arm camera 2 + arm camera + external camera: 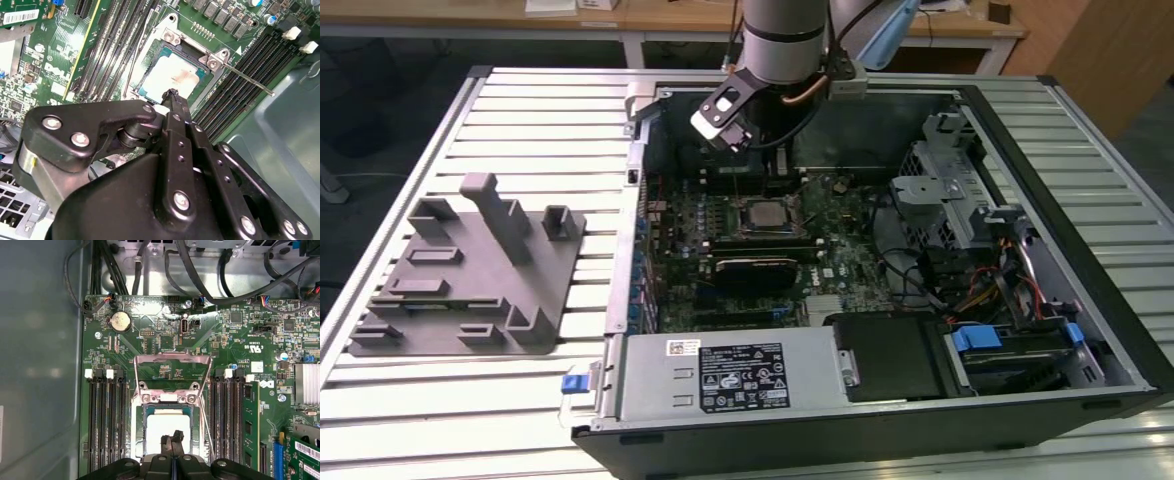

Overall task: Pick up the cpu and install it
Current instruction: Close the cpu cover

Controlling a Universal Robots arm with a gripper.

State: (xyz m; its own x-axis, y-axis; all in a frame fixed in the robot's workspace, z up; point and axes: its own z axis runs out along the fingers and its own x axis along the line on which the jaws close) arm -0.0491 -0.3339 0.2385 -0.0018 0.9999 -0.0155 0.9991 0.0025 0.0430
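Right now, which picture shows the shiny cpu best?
The second wrist view: the cpu looks big and close, with most of its top showing. In the first wrist view the gripper covers part of it. In the exterior view it looks tiny.

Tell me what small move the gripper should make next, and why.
Probably lift the gripper straight up, clear of the socket: the cpu already lies flat inside it, and the gripper sits shut over its top, holding nothing.
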